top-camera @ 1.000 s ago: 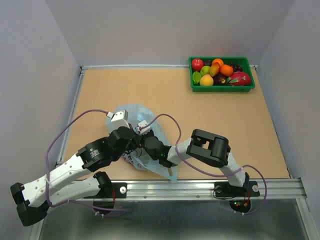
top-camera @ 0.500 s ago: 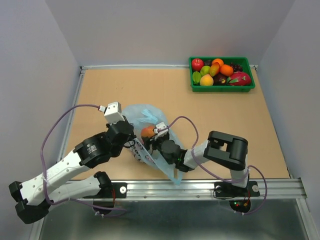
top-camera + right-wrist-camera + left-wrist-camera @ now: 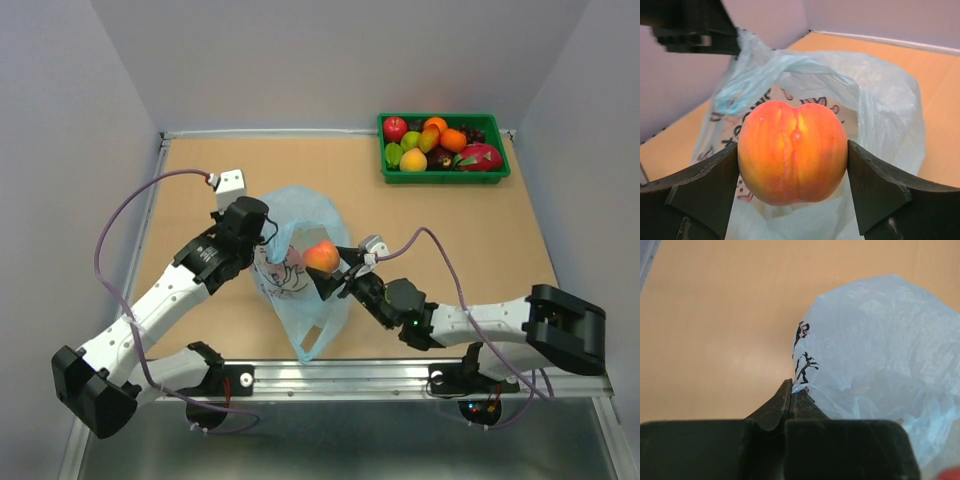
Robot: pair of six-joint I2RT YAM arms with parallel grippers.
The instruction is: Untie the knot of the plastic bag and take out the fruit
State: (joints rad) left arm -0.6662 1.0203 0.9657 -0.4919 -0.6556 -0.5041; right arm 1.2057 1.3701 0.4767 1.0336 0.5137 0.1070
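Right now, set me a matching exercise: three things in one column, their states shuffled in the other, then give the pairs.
1. left pincer
2. right pincer
3. green tray

A. filled with fruit, far right
B. shut on the peach
C. shut on the plastic bag

Pairs: 1-C, 2-B, 3-A
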